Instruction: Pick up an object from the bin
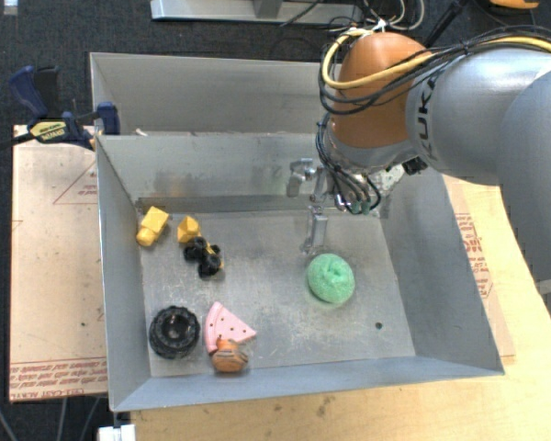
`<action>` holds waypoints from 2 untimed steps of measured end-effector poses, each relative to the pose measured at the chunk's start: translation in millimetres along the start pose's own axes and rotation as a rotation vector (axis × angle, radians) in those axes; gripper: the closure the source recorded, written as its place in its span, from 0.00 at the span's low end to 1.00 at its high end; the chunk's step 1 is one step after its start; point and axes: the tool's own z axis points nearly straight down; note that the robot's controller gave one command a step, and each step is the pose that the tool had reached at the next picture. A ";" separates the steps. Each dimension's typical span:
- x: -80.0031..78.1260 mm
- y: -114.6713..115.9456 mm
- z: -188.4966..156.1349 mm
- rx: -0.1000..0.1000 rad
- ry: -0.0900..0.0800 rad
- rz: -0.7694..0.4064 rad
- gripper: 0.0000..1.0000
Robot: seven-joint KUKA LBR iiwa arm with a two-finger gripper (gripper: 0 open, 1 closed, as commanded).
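A small brown rounded lump (229, 361) lies nearest, against the front wall. Right of the bin's centre sits a green, fuzzy, foam-like ball (331, 278), with the gripper (307, 215) just behind it, fingers (312, 232) spread and empty. The ball looks light and squashy, so pinch it across its middle.

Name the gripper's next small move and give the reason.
Probably a short shift toward the near wall of the bin, centring the gripper over the green ball. That ball lies right beside the gripper, nearest of all, with bare floor around it.
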 end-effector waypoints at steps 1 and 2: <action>0.0 0.0 0.0 0.000 0.000 0.000 0.00; 65.8 -24.0 -1.2 0.000 0.001 0.006 0.00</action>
